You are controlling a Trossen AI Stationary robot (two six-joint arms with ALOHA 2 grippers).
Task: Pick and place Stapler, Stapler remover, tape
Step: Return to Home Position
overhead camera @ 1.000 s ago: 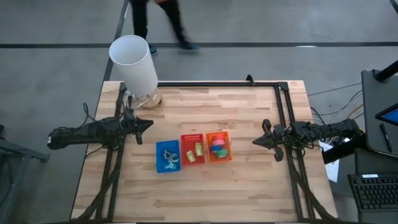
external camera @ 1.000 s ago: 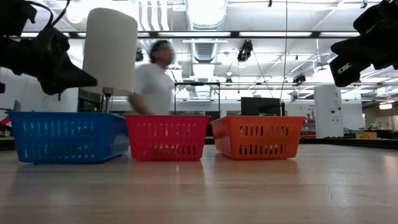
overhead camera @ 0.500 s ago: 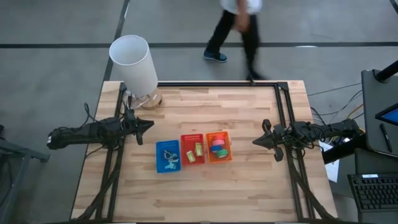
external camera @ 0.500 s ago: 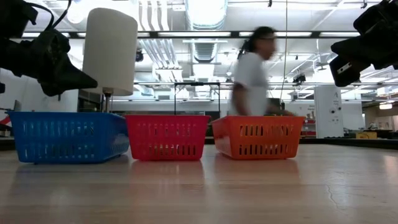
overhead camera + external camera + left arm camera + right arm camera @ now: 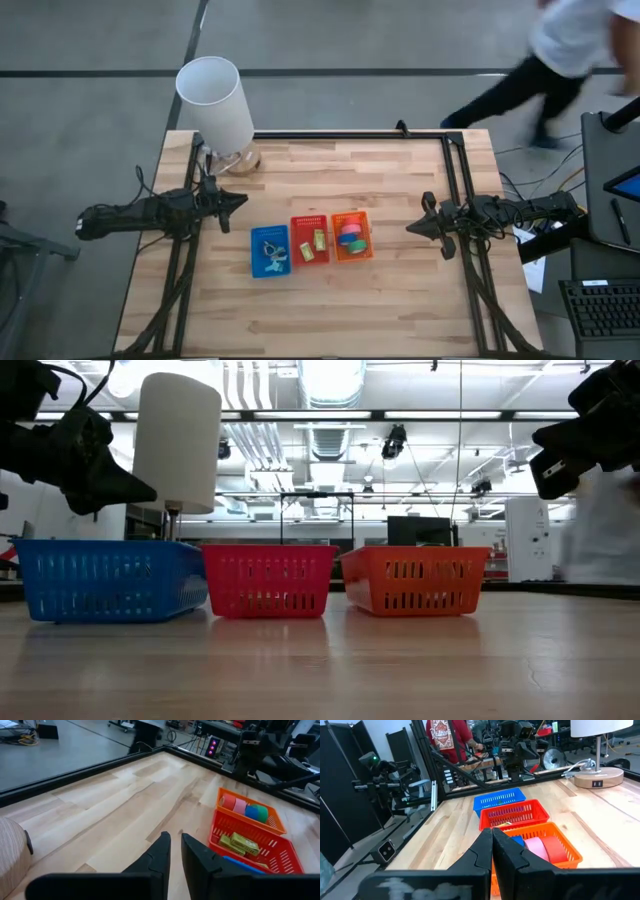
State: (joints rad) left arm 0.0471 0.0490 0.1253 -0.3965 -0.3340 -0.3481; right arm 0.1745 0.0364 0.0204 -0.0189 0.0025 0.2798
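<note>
Three small baskets stand in a row on the table: a blue one (image 5: 269, 251), a red one (image 5: 309, 239) and an orange one (image 5: 351, 236). The tape rolls (image 5: 350, 236), pink, green and blue, lie in the orange basket and also show in the left wrist view (image 5: 246, 807). Small yellow-green blocks (image 5: 239, 843) lie in the red basket. A pale metal item (image 5: 272, 252) lies in the blue basket. My left gripper (image 5: 240, 200) hovers left of the baskets, slightly open and empty. My right gripper (image 5: 410, 228) hovers right of them, shut and empty.
A white lamp (image 5: 216, 104) stands on its wooden base at the table's far left corner. A black frame (image 5: 350, 135) runs along the far edge and both sides. A person (image 5: 560, 50) walks beyond the far right corner. Bare wood lies in front of the baskets.
Both arms have kept still. A person beyond the table's far edge has walked from the left toward the right.
</note>
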